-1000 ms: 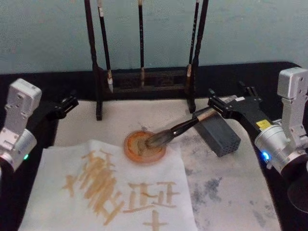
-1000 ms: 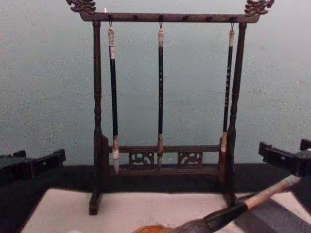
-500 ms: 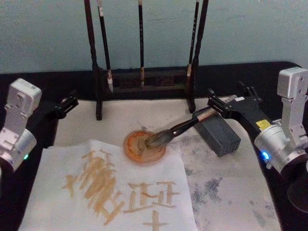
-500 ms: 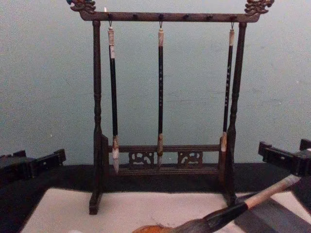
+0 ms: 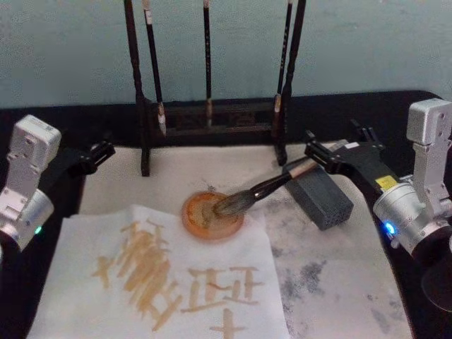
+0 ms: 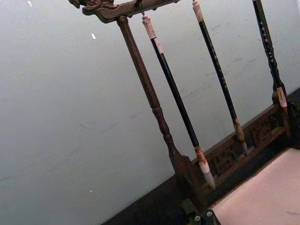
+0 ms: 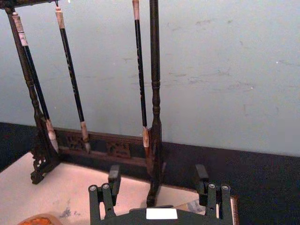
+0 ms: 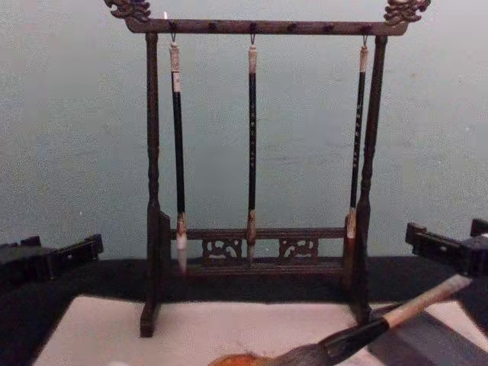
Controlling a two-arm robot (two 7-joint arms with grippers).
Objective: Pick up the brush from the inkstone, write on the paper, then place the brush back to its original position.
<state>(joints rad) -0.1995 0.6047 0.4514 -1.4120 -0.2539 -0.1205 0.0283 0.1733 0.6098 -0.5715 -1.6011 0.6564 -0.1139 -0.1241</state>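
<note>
Teal wall behind, black tabletop, pale felt mat under everything.

Right gripper point(image 5: 326, 151): fingers apart, hovering just beside the handle end of the brush point(image 5: 263, 188), not clamped on it. In the right wrist view the two fingers stand well separated with nothing between them.

Left gripper point(image 5: 99, 151): parked at the mat's left edge, near the rack's left foot. Its fingers are apart.

Brush: tuft lies in the round orange inkstone point(image 5: 212, 215), dark ferrule rising toward the right, beige handle propped on the grey block point(image 5: 323, 196). It looks seated, at rest.

Paper point(image 5: 162, 277): near left of the mat, its upper right edge touching the inkstone. Already carries tan strokes, two clusters of characters.

Wooden brush rack point(image 8: 255, 156) stands behind, three thin dark brushes point(image 8: 251, 145) hanging; not yours to touch.

Judgement: with writing on the sheet and the brush back across inkstone and block, you are probably at the release end of the task, though a fresh pick-up would look the same.

To do it well:
- Keep the fingers wide as you move near the handle; a brushed handle will pivot on the block and drag the tuft out of the dish.
- Move along the handle's line, not across it.
- Mind the rack's right post, close behind the gripper.
</note>
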